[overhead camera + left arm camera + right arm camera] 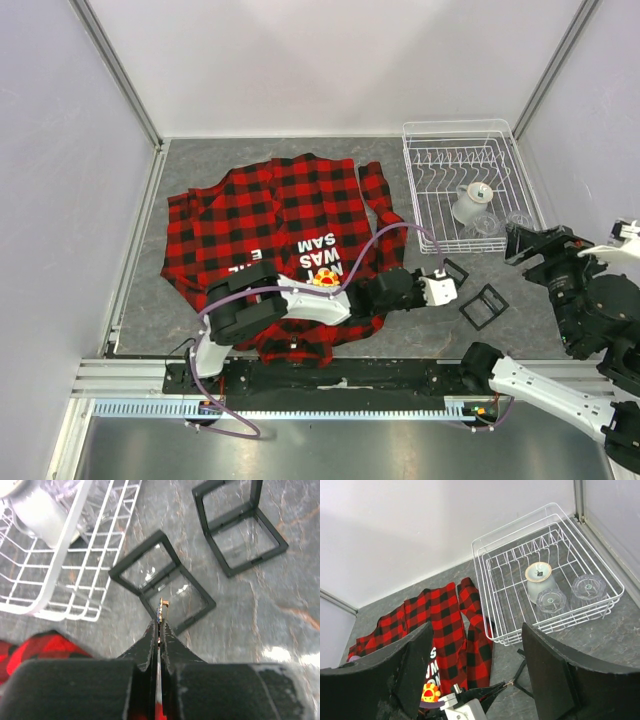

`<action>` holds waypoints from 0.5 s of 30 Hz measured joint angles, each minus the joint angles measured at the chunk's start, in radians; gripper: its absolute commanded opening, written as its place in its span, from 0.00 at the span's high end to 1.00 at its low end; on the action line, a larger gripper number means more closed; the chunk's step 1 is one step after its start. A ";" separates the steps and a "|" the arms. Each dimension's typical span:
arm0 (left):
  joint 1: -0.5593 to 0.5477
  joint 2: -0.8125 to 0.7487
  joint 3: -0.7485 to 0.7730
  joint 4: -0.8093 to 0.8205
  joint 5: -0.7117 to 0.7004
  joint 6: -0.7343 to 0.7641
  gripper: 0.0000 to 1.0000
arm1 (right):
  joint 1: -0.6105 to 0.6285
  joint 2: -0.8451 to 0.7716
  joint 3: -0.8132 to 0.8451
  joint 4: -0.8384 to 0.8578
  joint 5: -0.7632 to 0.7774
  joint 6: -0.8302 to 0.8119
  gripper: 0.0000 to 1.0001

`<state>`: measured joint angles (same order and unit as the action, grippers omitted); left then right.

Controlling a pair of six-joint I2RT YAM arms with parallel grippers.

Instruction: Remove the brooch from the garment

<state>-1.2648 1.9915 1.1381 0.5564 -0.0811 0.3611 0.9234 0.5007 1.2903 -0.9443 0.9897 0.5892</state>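
This looks like a robot lab. Plain white walls [330, 60] stand left, far and right of a grey table [190, 155]. The left arm [310, 302] and right arm [545, 388] are bolted to a metal frame [120, 378] at the near edge.

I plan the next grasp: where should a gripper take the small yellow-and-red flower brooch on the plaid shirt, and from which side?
Probably pinch the yellow-and-red flower brooch across its outer edges from above: it lies flat, face up, on the red-and-black plaid shirt. The left arm's white link crowds its near side, so favour the far side.
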 measured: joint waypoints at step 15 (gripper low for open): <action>0.002 0.219 0.267 -0.062 -0.006 0.118 0.98 | 0.000 -0.086 0.006 -0.023 0.022 -0.039 0.21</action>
<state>-1.2629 2.2105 1.4048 0.4942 -0.0875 0.4789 0.9234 0.4149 1.2968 -0.9672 1.0115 0.5503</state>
